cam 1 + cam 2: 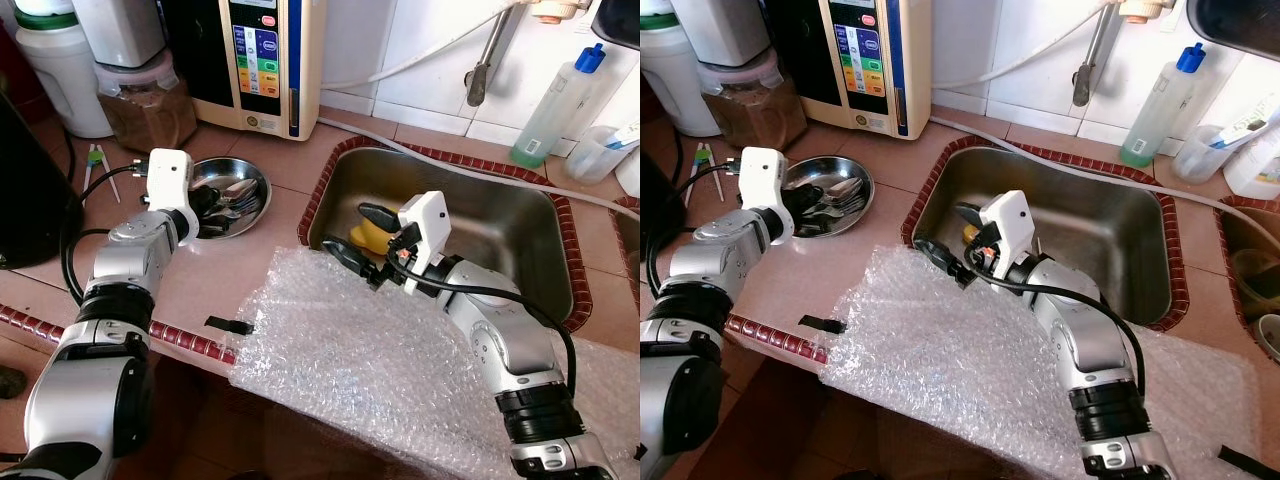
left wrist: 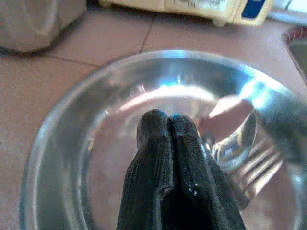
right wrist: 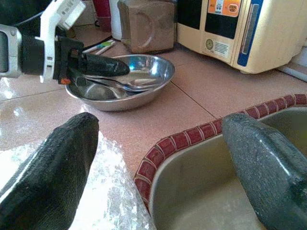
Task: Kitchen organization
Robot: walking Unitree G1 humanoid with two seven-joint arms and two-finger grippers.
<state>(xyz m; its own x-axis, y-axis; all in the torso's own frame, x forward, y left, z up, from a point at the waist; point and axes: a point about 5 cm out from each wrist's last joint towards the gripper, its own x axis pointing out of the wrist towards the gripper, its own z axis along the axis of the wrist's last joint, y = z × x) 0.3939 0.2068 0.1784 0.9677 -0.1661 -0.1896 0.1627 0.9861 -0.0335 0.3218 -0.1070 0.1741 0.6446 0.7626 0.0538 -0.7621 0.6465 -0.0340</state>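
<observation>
Here the left gripper (image 2: 168, 143) sits left of centre in the left eye view, its two black fingers pressed flat together with nothing visibly between them, tips dipped inside the shallow round stainless-steel bowl (image 1: 255, 180). A few steel spoons and a fork (image 1: 232, 200) lie heaped in that bowl, just beside the fingertips in the left wrist view. The bowl stands on the pinkish tiled countertop (image 1: 290, 160), below the cream water-purifier box with coloured buttons (image 1: 262, 60) at the frame's top.

The right gripper (image 1: 355, 232) hovers mid-frame over the near left corner of the stainless-steel sink (image 1: 500, 215), fingers spread wide and empty, one above the bubble wrap and one above the basin. A crumpled sheet of clear bubble wrap (image 1: 370, 350) covers the counter edge in the lower half of the frame beneath that arm.

A likely slip: clenched fingers pushing down could skid on the polished metal, tip the bowl or scatter the cutlery instead of gripping a piece. The right arm, meanwhile, could drag the loose wrap.

A yellow object (image 1: 368, 238) in the sink is mostly hidden behind the right gripper; what it is cannot be told. The cutlery count is unclear.
</observation>
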